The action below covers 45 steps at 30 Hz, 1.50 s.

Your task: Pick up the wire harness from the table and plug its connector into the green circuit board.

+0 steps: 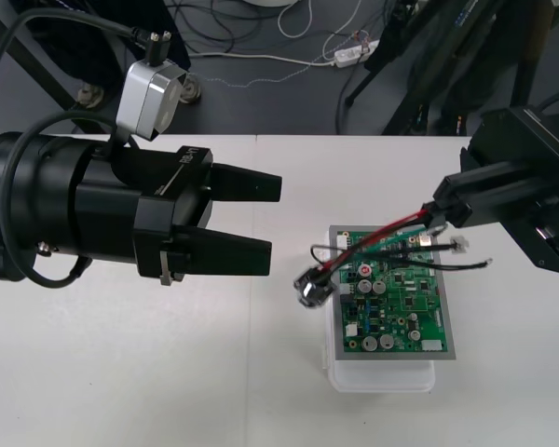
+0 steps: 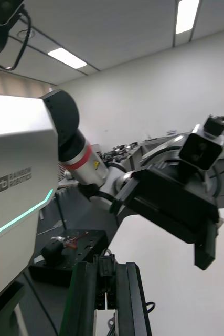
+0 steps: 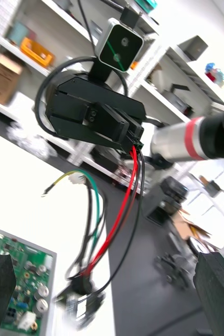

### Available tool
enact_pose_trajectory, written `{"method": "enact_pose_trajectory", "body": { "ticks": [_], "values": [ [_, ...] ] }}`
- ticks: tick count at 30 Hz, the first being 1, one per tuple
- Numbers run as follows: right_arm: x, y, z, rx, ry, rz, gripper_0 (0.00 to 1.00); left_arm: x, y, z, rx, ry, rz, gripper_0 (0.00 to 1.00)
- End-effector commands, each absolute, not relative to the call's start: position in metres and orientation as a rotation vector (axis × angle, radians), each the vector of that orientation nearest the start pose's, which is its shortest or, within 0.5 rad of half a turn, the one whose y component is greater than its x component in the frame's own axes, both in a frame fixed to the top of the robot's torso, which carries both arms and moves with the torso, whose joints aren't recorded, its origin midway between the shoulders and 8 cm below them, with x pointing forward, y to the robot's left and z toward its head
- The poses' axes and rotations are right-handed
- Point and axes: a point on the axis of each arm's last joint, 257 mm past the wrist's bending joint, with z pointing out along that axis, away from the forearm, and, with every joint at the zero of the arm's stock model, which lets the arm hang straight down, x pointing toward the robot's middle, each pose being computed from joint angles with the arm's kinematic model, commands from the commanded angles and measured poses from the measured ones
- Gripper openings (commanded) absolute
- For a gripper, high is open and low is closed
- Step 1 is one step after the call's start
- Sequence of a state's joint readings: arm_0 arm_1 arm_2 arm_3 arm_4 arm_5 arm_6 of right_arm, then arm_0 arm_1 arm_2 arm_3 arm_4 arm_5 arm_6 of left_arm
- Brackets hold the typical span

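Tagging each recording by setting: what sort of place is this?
Probably a robotics lab bench: a plain light table, a green circuit board on it, the right pincer holding a wire harness, loose cables on the floor.

Plain light table (image 1: 121,372); beyond it, dark floor (image 1: 289,104) with cables (image 1: 261,59) and white power strip (image 1: 352,54).

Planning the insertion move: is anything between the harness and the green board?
Nothing visible. The right gripper holds the harness over the far edge of the green circuit board, its socket hanging at the board's left edge; the open left gripper stands apart, left of it.
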<state>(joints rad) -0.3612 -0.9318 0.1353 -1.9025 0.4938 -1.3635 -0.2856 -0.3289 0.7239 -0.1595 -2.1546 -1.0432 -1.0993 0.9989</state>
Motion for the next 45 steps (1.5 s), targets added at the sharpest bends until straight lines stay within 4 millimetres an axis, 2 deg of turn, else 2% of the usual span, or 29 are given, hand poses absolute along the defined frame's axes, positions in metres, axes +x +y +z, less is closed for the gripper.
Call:
{"method": "enact_pose_trajectory", "body": {
  "ticks": [1, 14, 27, 34, 38, 42, 45],
  "values": [
    [0.259, -0.093, 0.057, -1.354, 0.915, 1.314, 0.00, 0.289, 0.008, 0.025, 1.066, 1.334, -1.347, 1.00],
    [0.275, -0.074, 0.073, -1.253, 0.936, 1.174, 0.00, 0.290, -0.024, 0.050, 1.020, 1.178, -1.280, 1.00],
    [0.294, -0.064, 0.081, -1.207, 0.923, 1.027, 0.00, 0.273, -0.045, 0.071, 1.060, 1.082, -1.314, 1.00],
    [0.298, -0.059, 0.087, -1.184, 0.903, 0.984, 0.00, 0.274, -0.052, 0.081, 1.067, 1.039, -1.283, 1.00],
    [0.295, -0.058, 0.086, -1.190, 0.903, 0.996, 0.00, 0.276, -0.051, 0.083, 1.090, 0.991, -1.221, 1.00],
    [0.284, -0.059, 0.072, -1.228, 0.949, 1.063, 0.00, 0.288, -0.045, 0.080, 1.112, 0.944, -1.132, 1.00],
    [0.276, -0.062, 0.069, -1.241, 0.989, 1.120, 0.00, 0.294, -0.043, 0.080, 1.136, 0.910, -1.098, 1.00]
  ]
}}
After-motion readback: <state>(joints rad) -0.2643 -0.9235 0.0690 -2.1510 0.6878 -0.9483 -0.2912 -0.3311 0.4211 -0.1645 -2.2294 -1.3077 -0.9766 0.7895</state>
